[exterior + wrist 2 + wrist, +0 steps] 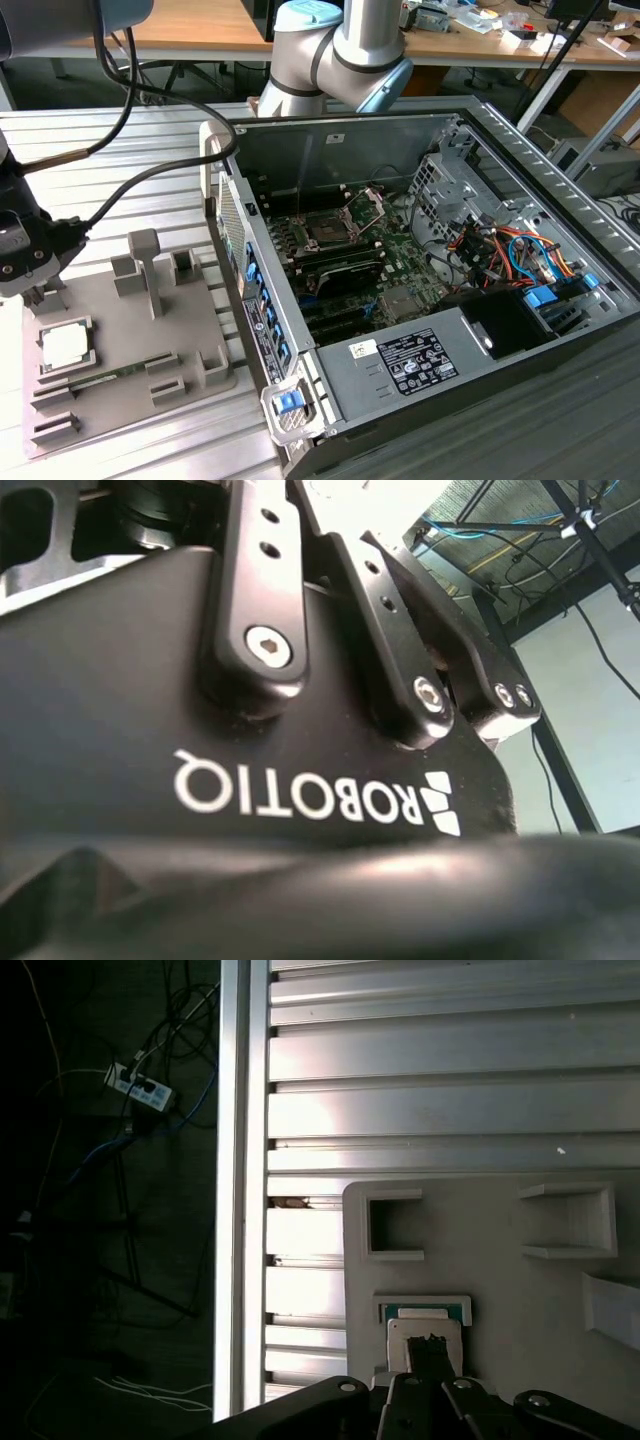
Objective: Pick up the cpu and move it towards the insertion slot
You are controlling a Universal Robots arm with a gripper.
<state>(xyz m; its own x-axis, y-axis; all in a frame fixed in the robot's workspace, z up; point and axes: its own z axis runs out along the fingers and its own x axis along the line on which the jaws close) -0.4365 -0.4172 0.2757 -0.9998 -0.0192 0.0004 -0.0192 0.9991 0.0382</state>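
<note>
Exterior view: the gripper (pixel 42 292) hangs just above the grey fixture (pixel 110 322), where the cpu (pixel 65 345) lies flat, well apart from the insertion slot (pixel 330 228) (inside the computer case (pixel 520 140)). Second wrist view: the gripper's black body up close; pincer wide or narrow, I cannot tell. First wrist view: 1 cpu (pixel 425 1328) right beneath the tool. Best to stay centred and square to its edges.

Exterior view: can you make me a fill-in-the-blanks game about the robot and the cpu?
The cpu rests on a ___ fixture. The insertion slot sits inside the open computer ___. The gripper is nearest the ___, not the slot.
Missing words: grey; case; cpu.
</note>
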